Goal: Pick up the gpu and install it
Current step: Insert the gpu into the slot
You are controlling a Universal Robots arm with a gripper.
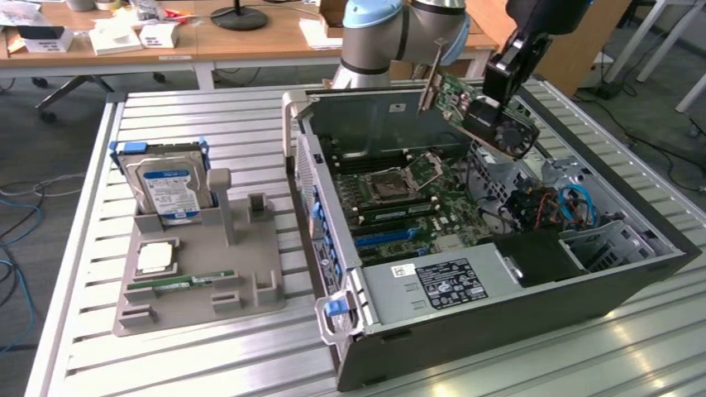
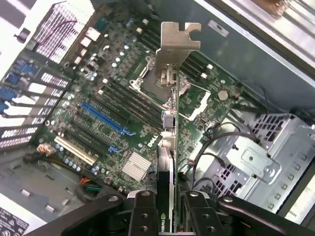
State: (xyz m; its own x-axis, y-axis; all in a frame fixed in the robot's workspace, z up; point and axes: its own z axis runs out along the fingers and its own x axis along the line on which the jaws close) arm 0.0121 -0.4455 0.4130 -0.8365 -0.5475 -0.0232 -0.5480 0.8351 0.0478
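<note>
Black fingers (image 2: 142, 211) of the gripper (image 2: 167, 209) stand partway closed, clamped on either face of the gpu (image 2: 167, 142), which they grip near its middle. The card runs edge-on away from the wrist camera, its silvery end bracket (image 2: 176, 42) at the far tip. It hangs in the air above the motherboard (image 2: 113, 98), touching nothing but the pads.

From the exterior view, the gripper (image 1: 502, 78) holds the gpu (image 1: 491, 116) tilted over the far side of the open computer case (image 1: 617, 281), fan face outward and bracket raised toward the exterior view's left. The arm (image 1: 386, 25) reaches in from behind the table (image 1: 221, 364), wrist angled down into the case.

By the look of it, the pick-up is done and the carry to the board is in hand; the card is not seated. Seating would call for levelling it, lining its lower edge with the blue slot (image 2: 106, 118) and pointing the bracket at the case's rear wall.
</note>
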